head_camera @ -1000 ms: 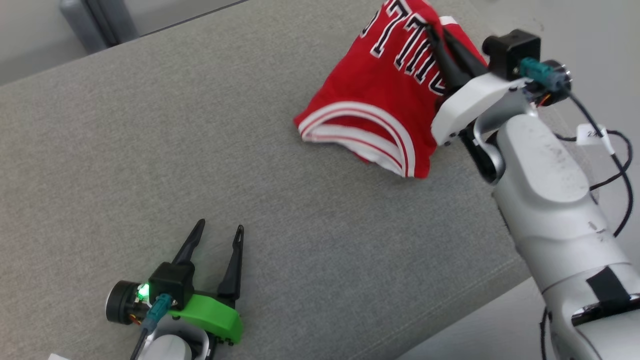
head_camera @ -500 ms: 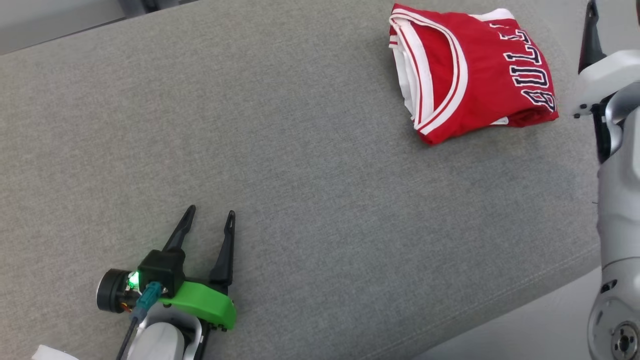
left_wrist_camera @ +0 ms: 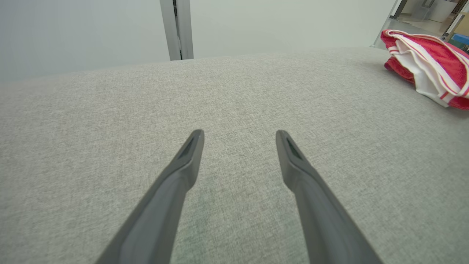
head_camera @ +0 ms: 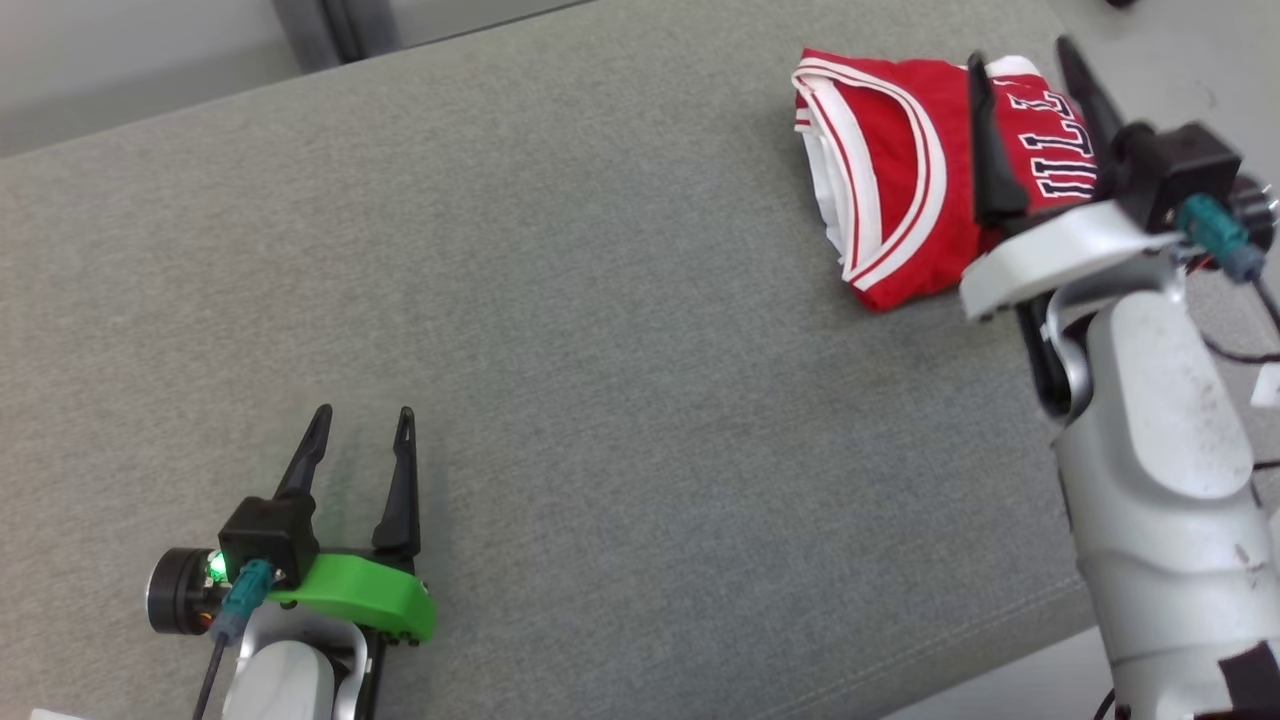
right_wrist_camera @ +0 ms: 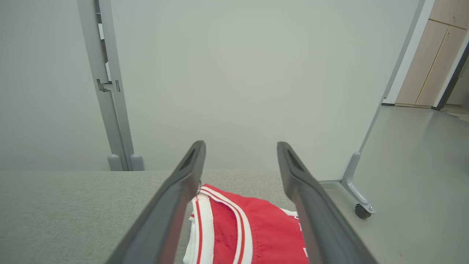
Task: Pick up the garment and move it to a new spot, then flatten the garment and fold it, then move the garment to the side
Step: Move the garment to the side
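Observation:
The garment (head_camera: 905, 190), a red jersey with white trim and dark lettering, lies folded at the far right corner of the grey table (head_camera: 600, 350). My right gripper (head_camera: 1020, 72) hovers above it, open, with nothing between its fingers; its wrist view looks about level at the pale wall, with the garment low in view. Near the front left of the table my left gripper (head_camera: 360, 428) stands open and empty. Its wrist view catches the garment (left_wrist_camera: 432, 69) at the far right.
Beyond the table's far edge stand a pale wall and a grey post (right_wrist_camera: 110, 110). A panel foot with a caster (right_wrist_camera: 361, 205) rests on the floor to the right. The table's right edge runs close to the garment.
The right gripper has let go of the garment, which had hung from it and now lies folded on the table. The gripper has since come back over the garment, open. The head camera has shifted.

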You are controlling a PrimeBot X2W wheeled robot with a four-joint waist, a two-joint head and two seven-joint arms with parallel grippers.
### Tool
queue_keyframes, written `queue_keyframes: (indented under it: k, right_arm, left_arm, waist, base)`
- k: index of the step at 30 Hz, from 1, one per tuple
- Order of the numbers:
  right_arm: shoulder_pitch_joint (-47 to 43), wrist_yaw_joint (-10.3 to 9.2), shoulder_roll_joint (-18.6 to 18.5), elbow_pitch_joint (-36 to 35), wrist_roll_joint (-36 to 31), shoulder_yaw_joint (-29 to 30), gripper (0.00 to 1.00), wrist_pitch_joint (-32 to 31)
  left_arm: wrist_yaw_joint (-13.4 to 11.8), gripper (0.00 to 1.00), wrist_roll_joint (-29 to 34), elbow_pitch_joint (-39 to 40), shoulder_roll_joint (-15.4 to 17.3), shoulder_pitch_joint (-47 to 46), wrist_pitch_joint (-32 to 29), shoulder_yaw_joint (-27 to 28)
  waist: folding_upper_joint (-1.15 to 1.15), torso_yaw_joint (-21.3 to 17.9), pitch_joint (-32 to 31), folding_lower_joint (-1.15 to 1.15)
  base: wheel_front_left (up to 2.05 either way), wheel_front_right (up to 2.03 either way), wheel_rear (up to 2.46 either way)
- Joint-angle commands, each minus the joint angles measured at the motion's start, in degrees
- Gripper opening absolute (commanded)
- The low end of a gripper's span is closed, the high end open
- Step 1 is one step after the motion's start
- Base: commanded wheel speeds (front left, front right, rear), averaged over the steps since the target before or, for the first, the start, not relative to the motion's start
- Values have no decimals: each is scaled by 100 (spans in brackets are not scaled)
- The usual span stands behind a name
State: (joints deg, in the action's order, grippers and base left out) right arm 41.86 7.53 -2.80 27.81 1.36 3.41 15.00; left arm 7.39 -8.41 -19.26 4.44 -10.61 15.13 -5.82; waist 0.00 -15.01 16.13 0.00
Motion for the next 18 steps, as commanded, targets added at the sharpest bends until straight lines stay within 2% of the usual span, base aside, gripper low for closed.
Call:
queue_keyframes:
  k: [1,8,18]
  right_arm:
    - [-193,-10,-33,-138,195,-120,100,21]
    - [-1125,-10,-25,-367,893,-602,100,21]
    - [-2089,-10,-25,-203,1166,-528,100,21]
  left_arm:
    - [17,100,73,4,-4,52,-1,41]
    - [-73,100,169,38,-96,183,-1,525]
    - [-59,100,156,-5,-142,469,-2,933]
  waist:
    - [0,178,-165,0]
    - [0,655,-466,0]
    - [0,1282,-758,0]
  base:
    - [0,0,0]
    - [0,0,0]
    - [0,0,0]
